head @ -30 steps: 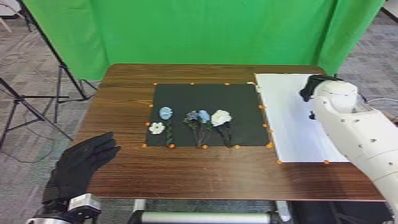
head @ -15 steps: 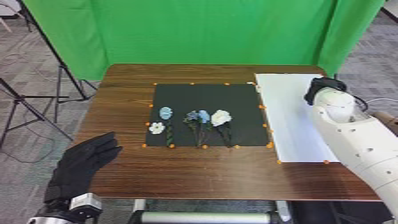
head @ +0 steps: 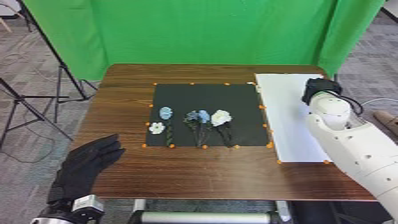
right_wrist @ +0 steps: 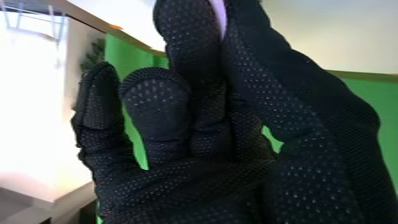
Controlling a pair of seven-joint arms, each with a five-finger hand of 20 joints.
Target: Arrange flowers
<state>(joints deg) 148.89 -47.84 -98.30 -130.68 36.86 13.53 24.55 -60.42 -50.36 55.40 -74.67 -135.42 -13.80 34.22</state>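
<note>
A robot's right hand [head: 320,88] pinches a lilac item [right_wrist: 218,12], likely a flower awaiting placement, at the white sheet [head: 298,135], left hand [head: 87,161] open, blue and white blooms [head: 221,118] already on the black mat [head: 209,95].

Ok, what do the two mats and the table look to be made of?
Black mat: likely paper or felt, flat and matte. White sheet: probably paper or thin board, smooth and thin. Table: wood or wood-look laminate, brown with streaky grain and a slight sheen.
</note>
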